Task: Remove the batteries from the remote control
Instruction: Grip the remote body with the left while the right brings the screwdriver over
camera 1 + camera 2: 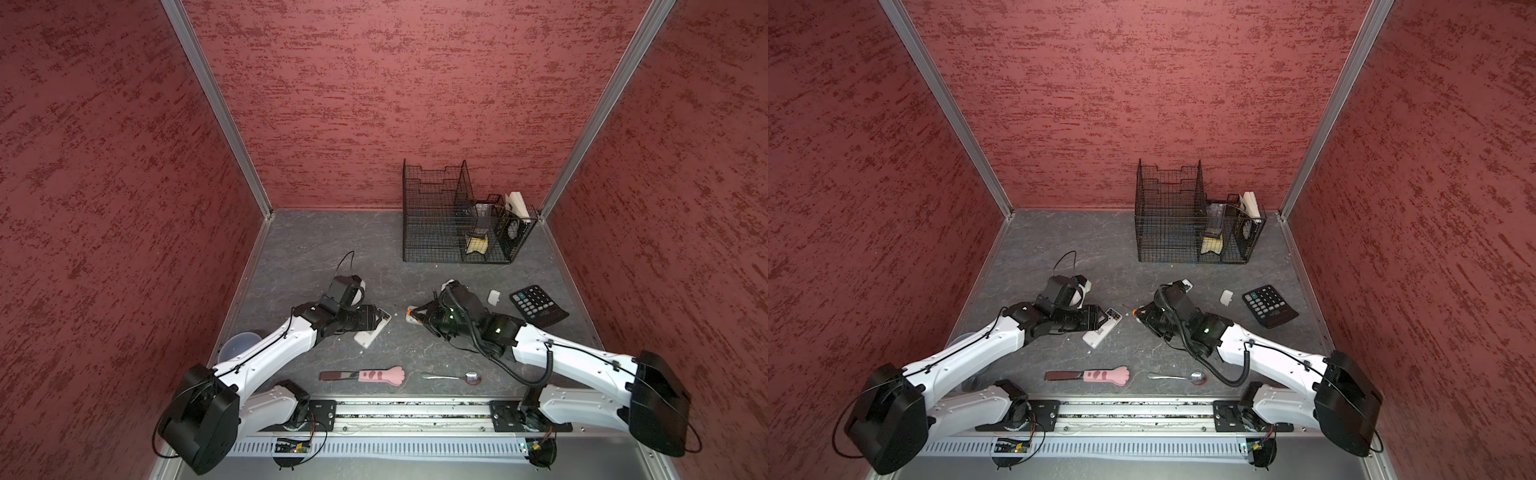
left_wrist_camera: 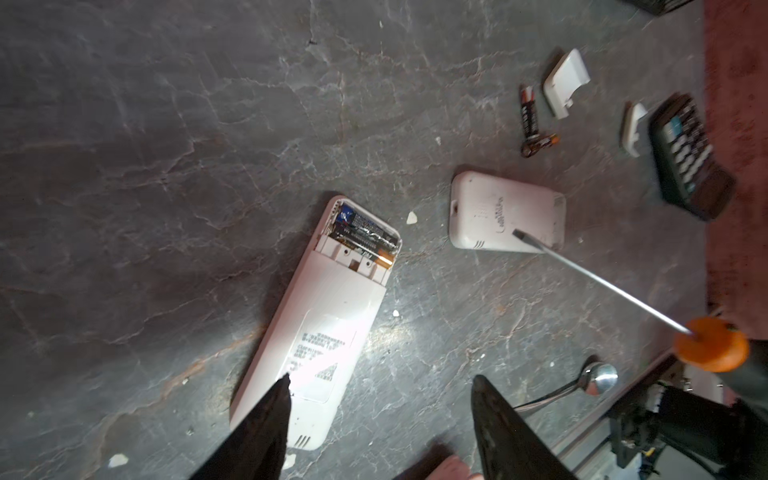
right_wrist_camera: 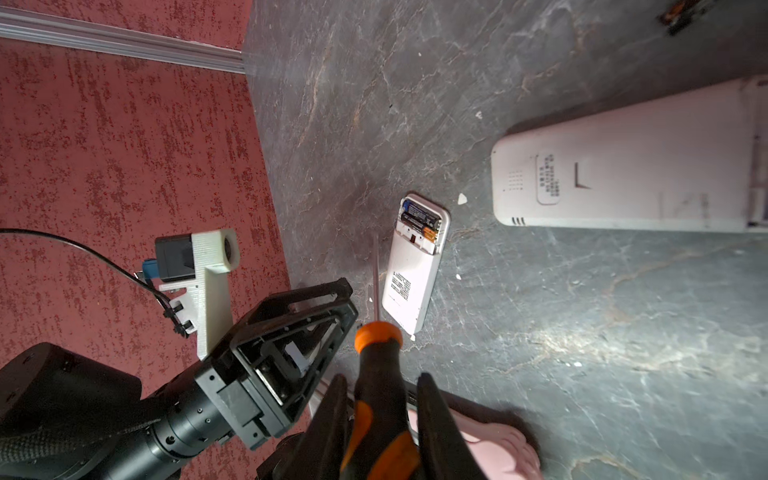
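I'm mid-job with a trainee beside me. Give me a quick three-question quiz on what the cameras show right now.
1. True or false: the left pincer is shut on a battery.
2. What does the right pincer hold? A) pliers B) screwdriver C) tweezers
3. Fill in: the open remote has ___ batteries in its bay.

Key:
1. False. Its jaws stand open with nothing between them.
2. B. It is closed on the handle.
3. Two.
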### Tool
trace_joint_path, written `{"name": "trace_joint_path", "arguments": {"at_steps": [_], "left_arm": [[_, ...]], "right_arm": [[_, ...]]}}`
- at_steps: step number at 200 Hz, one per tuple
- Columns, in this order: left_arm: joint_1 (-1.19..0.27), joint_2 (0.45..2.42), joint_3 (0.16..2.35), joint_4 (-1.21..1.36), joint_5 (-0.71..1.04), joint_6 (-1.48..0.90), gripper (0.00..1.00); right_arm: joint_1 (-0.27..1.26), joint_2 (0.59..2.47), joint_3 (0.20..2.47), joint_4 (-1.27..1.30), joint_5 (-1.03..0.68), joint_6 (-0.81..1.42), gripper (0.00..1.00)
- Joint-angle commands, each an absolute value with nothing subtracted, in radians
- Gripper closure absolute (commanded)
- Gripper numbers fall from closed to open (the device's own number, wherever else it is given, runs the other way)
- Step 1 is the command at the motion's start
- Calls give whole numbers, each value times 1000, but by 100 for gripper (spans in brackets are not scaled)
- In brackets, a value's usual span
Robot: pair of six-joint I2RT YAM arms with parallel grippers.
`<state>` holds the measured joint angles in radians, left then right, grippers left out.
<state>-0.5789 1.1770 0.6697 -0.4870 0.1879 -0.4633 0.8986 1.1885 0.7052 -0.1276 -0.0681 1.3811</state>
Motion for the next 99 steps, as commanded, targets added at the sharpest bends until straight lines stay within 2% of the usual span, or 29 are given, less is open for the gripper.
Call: {"name": "trace_joint_path", "arguments": {"at_steps": [1, 23, 99], "left_arm": [[-628, 1215, 706, -538, 87, -396, 27], [-668, 1256, 721, -561, 31, -398, 20], [-715, 1389, 746, -597, -88, -398, 21]], "right_arm": [[895, 1193, 714, -117, -70, 1452, 100], [896, 1193, 713, -110, -72, 1444, 100], [900, 1175, 677, -82, -58, 1452, 100]]}}
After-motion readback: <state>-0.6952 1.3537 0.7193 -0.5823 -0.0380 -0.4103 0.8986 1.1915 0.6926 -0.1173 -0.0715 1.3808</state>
